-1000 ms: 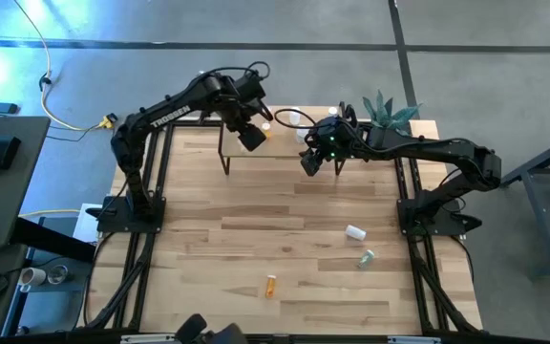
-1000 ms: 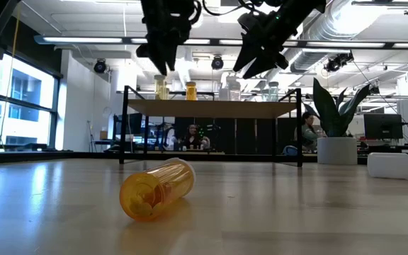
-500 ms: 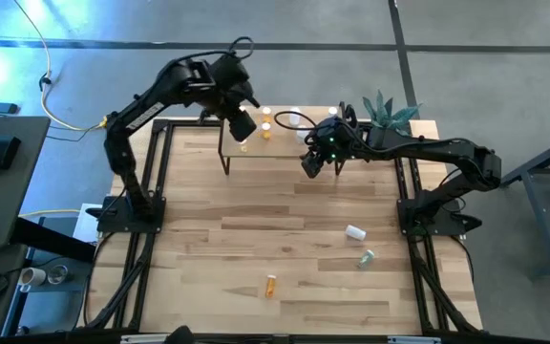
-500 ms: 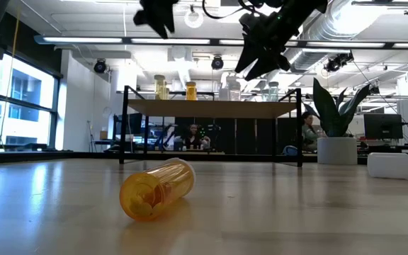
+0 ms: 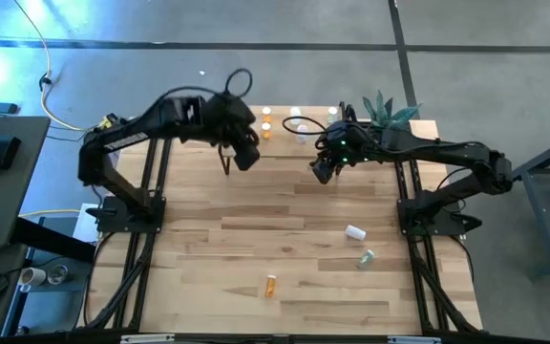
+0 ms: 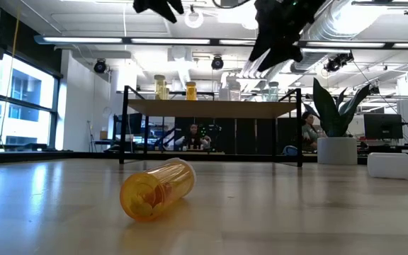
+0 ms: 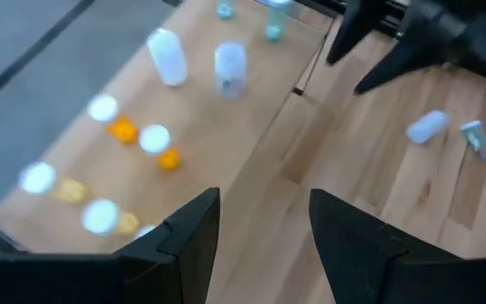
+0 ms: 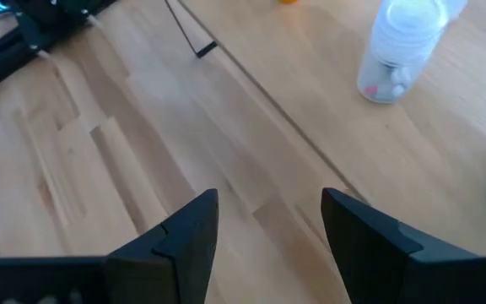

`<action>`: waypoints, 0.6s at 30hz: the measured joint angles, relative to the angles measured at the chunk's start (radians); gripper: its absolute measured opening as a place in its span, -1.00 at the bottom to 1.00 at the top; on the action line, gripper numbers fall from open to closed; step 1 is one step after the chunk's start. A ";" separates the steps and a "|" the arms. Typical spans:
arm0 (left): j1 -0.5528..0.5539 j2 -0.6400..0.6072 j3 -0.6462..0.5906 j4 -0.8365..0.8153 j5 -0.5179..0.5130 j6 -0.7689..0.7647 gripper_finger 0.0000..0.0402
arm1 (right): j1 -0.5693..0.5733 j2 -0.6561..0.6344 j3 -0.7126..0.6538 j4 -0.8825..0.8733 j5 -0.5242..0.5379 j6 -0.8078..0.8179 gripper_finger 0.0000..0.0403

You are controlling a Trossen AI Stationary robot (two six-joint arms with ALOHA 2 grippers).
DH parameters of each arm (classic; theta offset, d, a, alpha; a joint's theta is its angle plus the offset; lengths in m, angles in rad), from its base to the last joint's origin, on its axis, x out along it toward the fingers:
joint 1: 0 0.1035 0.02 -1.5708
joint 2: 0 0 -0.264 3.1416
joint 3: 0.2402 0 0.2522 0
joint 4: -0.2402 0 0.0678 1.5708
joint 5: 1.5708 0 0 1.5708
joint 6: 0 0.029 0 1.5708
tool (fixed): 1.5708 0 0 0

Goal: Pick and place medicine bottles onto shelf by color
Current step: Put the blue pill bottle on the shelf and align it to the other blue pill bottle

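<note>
Two empty end effectors hang above the shelf [image 5: 285, 143] while three bottles wait on the surface [image 5: 256, 229].

The shelf at the far edge carries bottles grouped by colour, yellow and orange [image 7: 123, 131] toward one end, white [image 7: 167, 57] and greenish toward the other, apparently the sorting already achieved. The left end effector [image 7: 260, 224] hovers over the shelf's near edge, fingers spread and holding nothing; the sorted bottles lie just ahead of it. The right end effector [image 8: 268, 224] hangs over the shelf's other end, also spread and empty, a white-capped bottle [image 8: 399, 46] standing just beyond its fingers. Well apart from both, toward the near side, lie an orange bottle [image 5: 271, 284], a white one [image 5: 354, 232] and a greenish one [image 5: 366, 257], all tipped over and unsorted.
</note>
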 joint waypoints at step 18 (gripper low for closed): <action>-0.120 -0.316 -0.658 0.526 0.005 -0.138 -0.14 | 0.161 -0.134 -0.003 -0.368 -0.038 0.154 0.00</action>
